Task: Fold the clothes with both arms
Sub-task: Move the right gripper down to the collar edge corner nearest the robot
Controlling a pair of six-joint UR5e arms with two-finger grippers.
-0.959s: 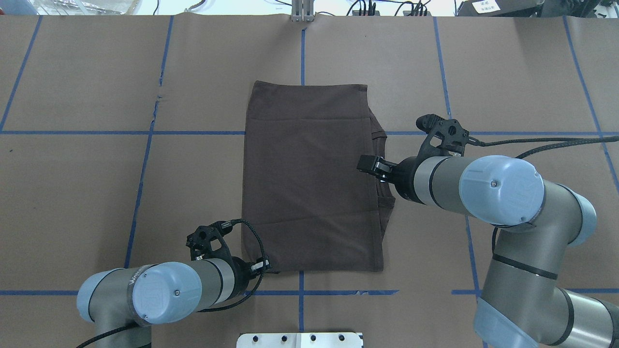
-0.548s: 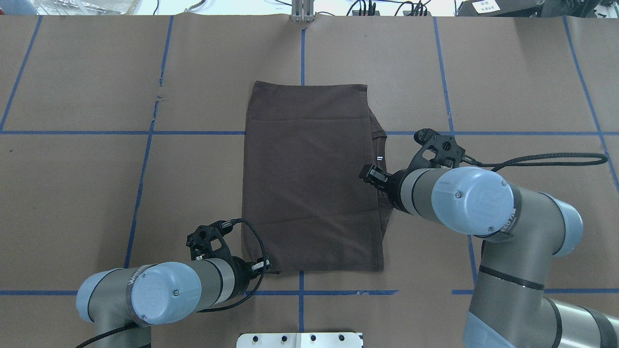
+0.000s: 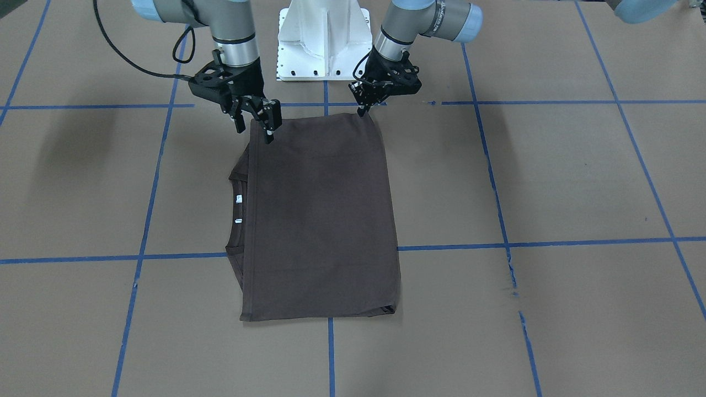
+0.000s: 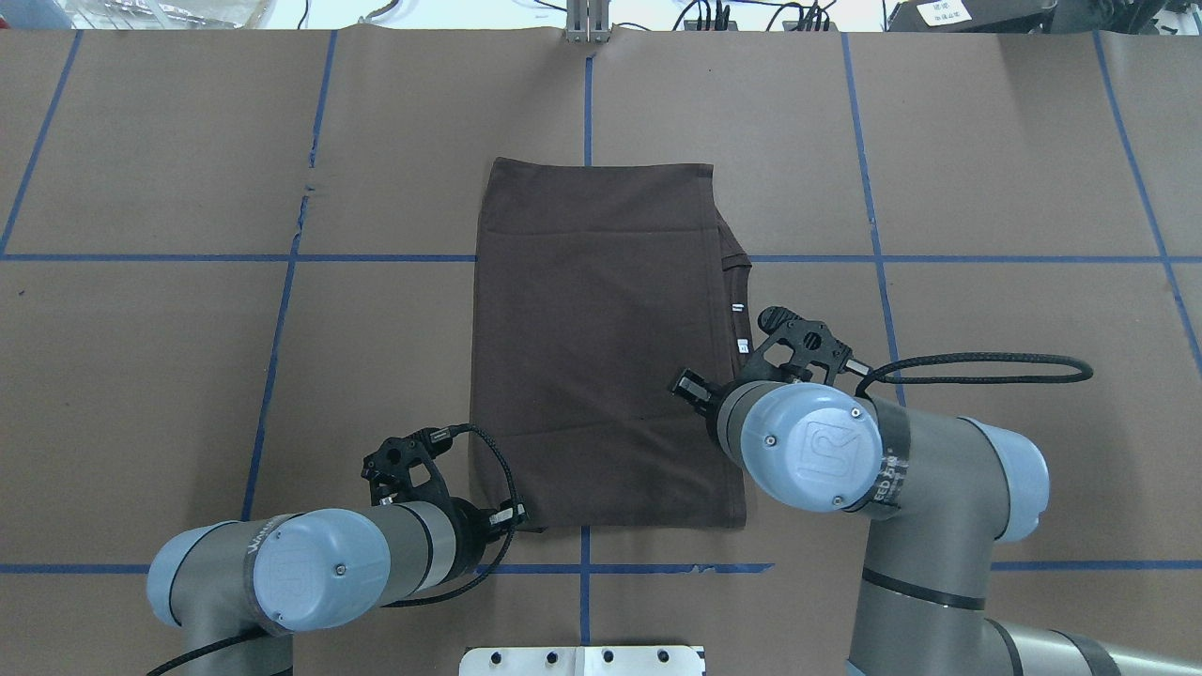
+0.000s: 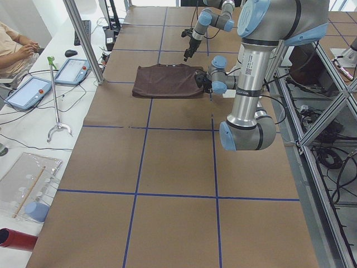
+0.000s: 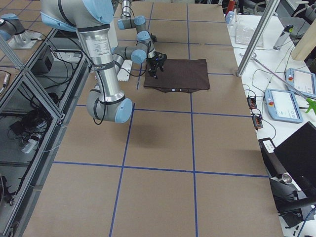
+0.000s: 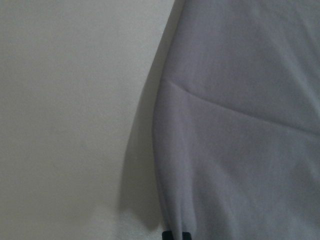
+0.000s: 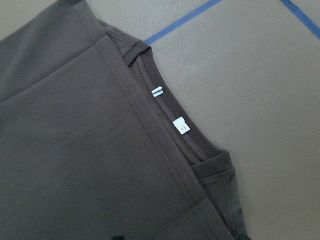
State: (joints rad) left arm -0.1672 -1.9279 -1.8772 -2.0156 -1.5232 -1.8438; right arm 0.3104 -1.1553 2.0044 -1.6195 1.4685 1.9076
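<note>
Midway through the folding, by the look of it, with the T-shirt (image 4: 601, 357) already down to a long rectangle flat on the middle of the counter (image 4: 188, 376), collar (image 8: 170, 107) and white labels (image 8: 181, 126) peeking out along the edge on the robot's right. Now, seemingly, taking hold of the short edge nearest the robot's base, ready to carry it across to the far edge. Left tool (image 3: 362, 110) pinched shut on the near-left corner, to judge from the front view, closed tight right at the hem, with a little shadow under the cloth in the wrist view. Right tool (image 3: 255, 128) spread wide, fingers (image 3: 268, 128) aimed downward, gripping nothing, hovering over the shirt's right edge somewhere between collar and near-right corner; hard to place closer than that. Next, probably: lower the right tool onto that corner, gather every layer and not the top flap alone, close, then raise both corners level and together and draw them away from the base without skewing the rectangle. Left arm (image 4: 300, 568) low, reaching in from the near-left, wrist bent to point the tool down at its corner. Right arm (image 4: 817, 451) folded at the elbow, wrist above the shirt's right side.
</note>
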